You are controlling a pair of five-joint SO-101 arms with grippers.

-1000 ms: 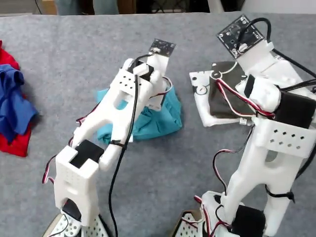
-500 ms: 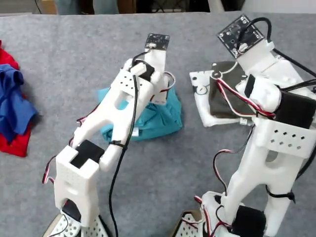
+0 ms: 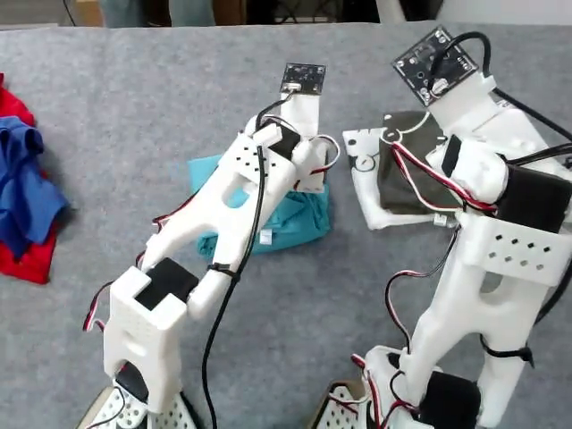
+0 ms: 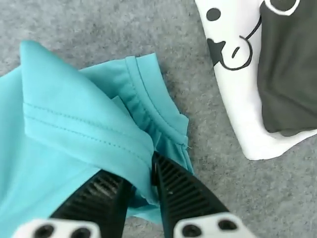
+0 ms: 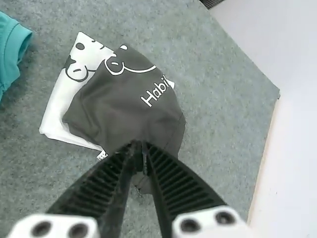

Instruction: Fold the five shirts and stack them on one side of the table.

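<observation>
Bunching under the left pincer (image 4: 151,171), the teal shirt (image 4: 74,119) lies crumpled on the grey table cover (image 4: 64,20). The pincer's two black fingers are pressed almost together, with a stitched fold of the teal cloth nipped between them. Just beyond that pincer's tips, past a strip of bare cover, sits the white shirt (image 4: 233,99) with a black line drawing on it. The dark grey shirt (image 4: 287,74) lies on top of it. The right pincer (image 5: 139,148) is closed well above the dark grey shirt, with nothing between its fingers. The white shirt shows from underneath on the side toward the teal one. Well away from both pincers, beyond the left arm (image 3: 223,223) at the table's edge, a blue shirt (image 3: 22,192) lies heaped on a red shirt (image 3: 27,264).
</observation>
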